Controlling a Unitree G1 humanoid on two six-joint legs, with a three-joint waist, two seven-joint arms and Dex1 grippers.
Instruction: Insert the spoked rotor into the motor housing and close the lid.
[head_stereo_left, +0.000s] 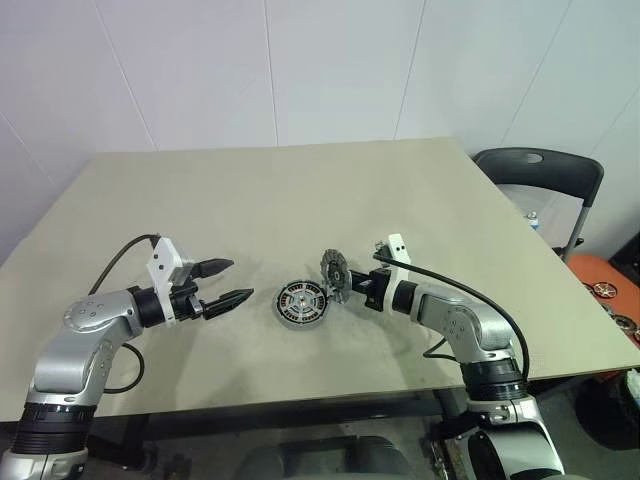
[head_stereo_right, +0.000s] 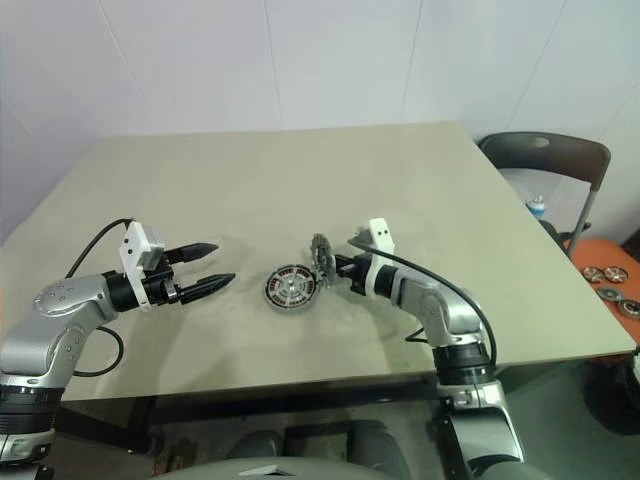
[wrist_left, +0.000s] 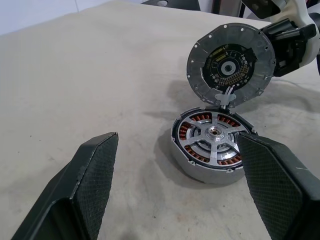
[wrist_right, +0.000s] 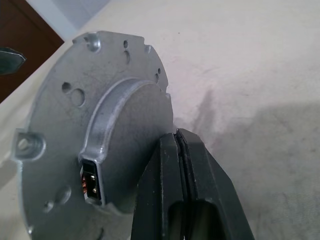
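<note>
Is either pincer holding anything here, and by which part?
The right pincer grips the lid by its edge, holding it on edge beside the motor housing. The left pincer is open and empty.

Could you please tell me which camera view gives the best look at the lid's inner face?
The left wrist view: the lid stands tilted up behind the motor housing, showing its dark centre and ribbed rim. The right wrist view shows its plain grey back, pinched at the edge by the right gripper. In both eye views it appears small and nearly edge-on.
</note>
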